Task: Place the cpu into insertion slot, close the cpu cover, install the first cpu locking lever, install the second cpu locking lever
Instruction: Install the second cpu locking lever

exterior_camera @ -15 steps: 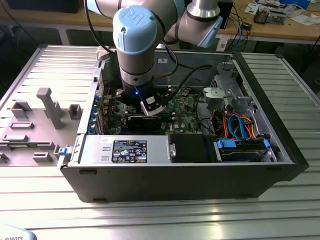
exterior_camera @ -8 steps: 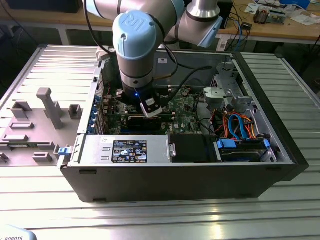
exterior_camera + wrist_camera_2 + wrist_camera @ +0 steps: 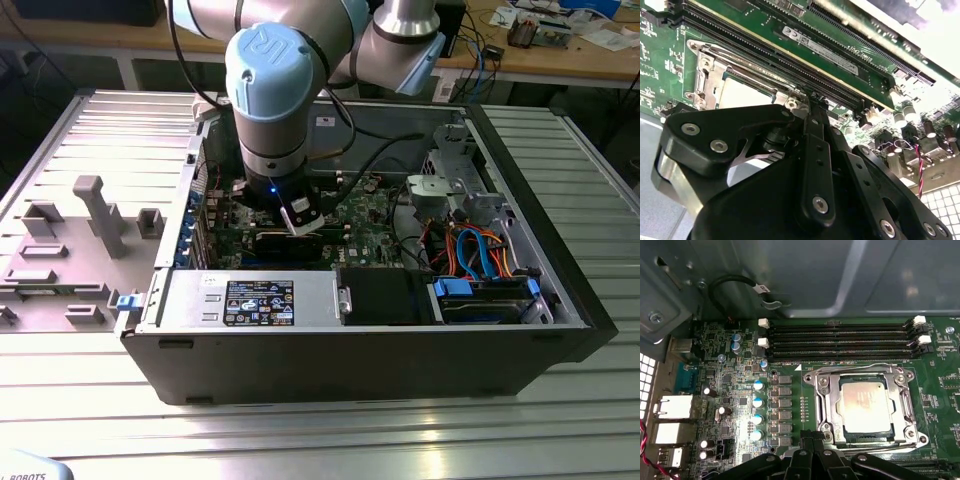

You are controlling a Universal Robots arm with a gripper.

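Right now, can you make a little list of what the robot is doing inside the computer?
place: open computer case on a metal table
arm: reaching down into the case
gripper: beside the insertion slot, fingers together, holding nothing
cpu: lying flat in the slot
cpu cover: down around the chip
memory slots: long black rows next to the socket
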